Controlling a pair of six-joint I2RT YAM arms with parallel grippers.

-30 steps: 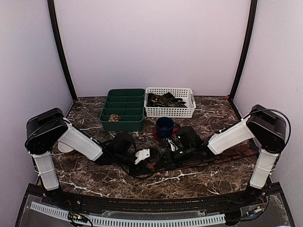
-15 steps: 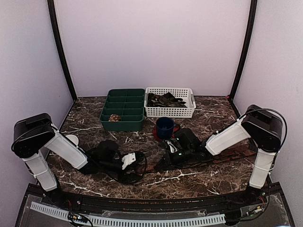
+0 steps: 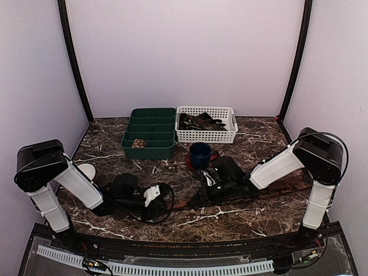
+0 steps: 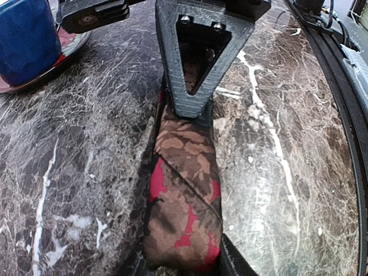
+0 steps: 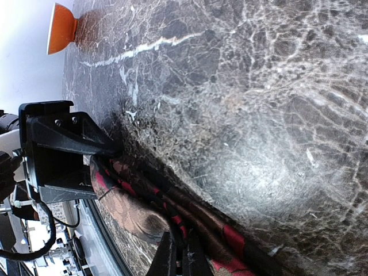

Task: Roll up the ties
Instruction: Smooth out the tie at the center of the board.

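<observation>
I am watching 1 tie (image 4: pixel 184 195) lying on the table (image 4: pixel 287 172), my left gripper (image 4: pixel 183 264) pinching its folded end in partly open jaws, my right gripper (image 5: pixel 179 256) clamping tight farther along it.

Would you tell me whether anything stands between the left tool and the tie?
Nothing visible does: the tie sits gripped in the left tool, and the shut right tool rests on it farther along.

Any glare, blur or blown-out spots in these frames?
Left wrist: tie crisp, blue mug at the corner slightly soft. Right wrist: background at left blown out white, pale sheen on the marble table. Top external: evenly lit, sharp, no glare.
</observation>
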